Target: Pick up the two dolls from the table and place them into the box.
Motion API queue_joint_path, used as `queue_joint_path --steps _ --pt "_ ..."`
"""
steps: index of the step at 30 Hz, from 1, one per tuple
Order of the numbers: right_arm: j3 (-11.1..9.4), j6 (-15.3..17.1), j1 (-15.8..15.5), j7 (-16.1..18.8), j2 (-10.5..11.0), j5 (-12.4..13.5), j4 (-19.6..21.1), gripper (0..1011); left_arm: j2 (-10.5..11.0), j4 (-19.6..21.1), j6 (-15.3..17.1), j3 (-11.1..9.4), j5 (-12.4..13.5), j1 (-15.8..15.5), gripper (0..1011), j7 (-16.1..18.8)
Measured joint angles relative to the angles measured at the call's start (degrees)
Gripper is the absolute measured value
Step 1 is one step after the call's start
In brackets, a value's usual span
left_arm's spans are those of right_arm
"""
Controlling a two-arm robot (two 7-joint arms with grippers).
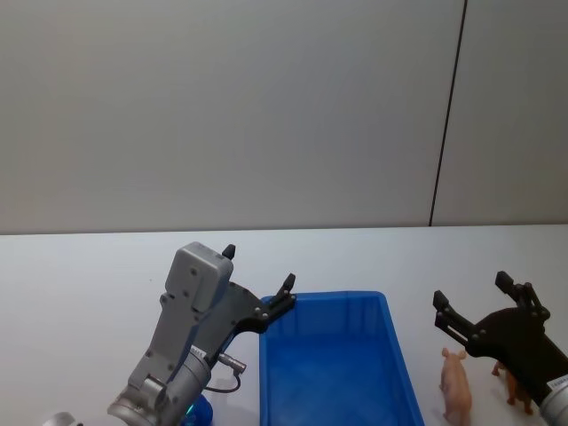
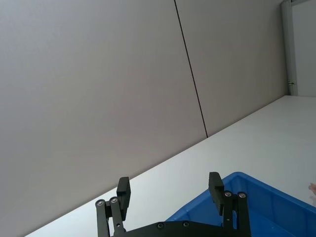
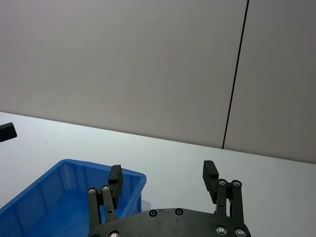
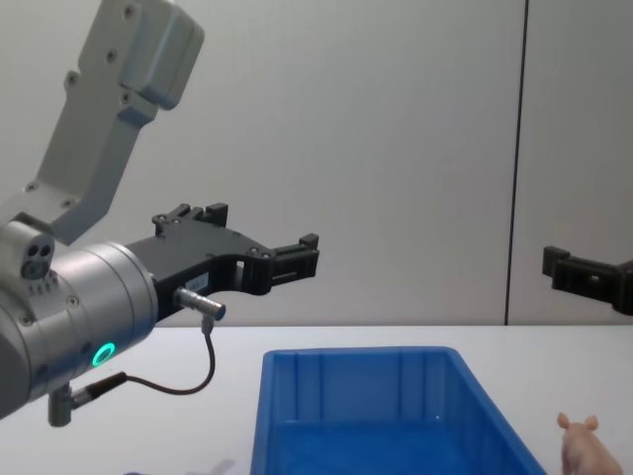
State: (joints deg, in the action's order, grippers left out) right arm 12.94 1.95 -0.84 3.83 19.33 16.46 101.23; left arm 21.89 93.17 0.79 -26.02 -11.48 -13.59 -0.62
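Observation:
The blue box stands on the white table at front centre, with nothing showing inside. A pale pink pig doll stands just right of it, its head seen in the chest view. A brown doll is beside the pig, partly hidden behind my right gripper. That gripper hovers open and empty above both dolls. My left gripper hangs open and empty over the box's far left corner. The right wrist view has the right gripper to the right of the box.
A plain grey wall with a dark vertical seam rises behind the table. My left arm's grey housing and its cable sit left of the box. Open tabletop lies to the left and behind the box.

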Motion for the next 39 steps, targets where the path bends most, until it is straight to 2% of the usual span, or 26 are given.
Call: queue_joint_path --steps 39 --pt "0.0 0.0 0.0 0.0 0.0 0.0 0.0 1001 0.0 0.0 0.0 0.0 0.0 0.0 1002 0.0"
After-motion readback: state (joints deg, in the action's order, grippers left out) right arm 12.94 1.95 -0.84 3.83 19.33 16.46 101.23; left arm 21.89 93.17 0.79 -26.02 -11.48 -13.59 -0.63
